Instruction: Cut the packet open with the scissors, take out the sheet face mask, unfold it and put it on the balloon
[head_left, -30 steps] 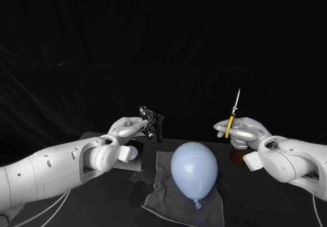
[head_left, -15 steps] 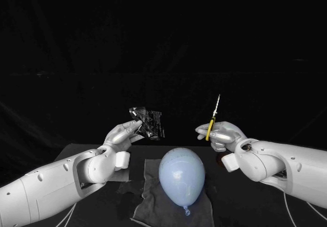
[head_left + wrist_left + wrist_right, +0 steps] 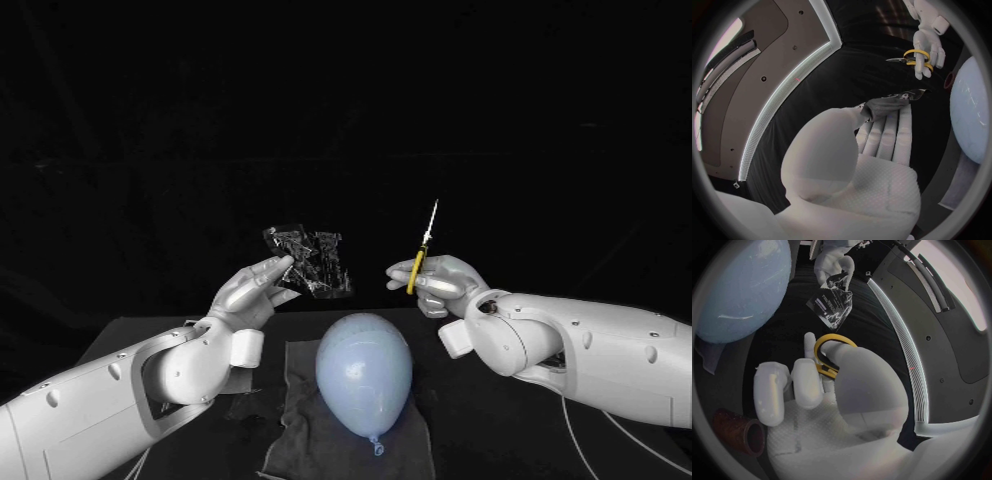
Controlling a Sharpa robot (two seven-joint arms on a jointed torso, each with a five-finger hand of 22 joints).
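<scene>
Left robot hand is raised above the table and pinches a crinkled, glossy packet between thumb and fingers, the packet standing up just above the fingertips. Right robot hand is raised at about the same height and grips the yellow handles of the scissors, with the thin blades together and pointing upward.

Compared with a second ago, the gap between packet and scissors has narrowed: the right robot hand now sits nearer the left one, with the blades still well clear of the packet's edge. The camera has also shifted.

Whether anything lies inside the packet cannot be told. In the right wrist view a brown cup-shaped thing lies near that hand's heel, and its inside is hidden.

Below and between the two robot hands lies the pale blue balloon, resting on a grey cloth on the table, its knot pointing toward the robot. Neither robot hand touches it.
</scene>
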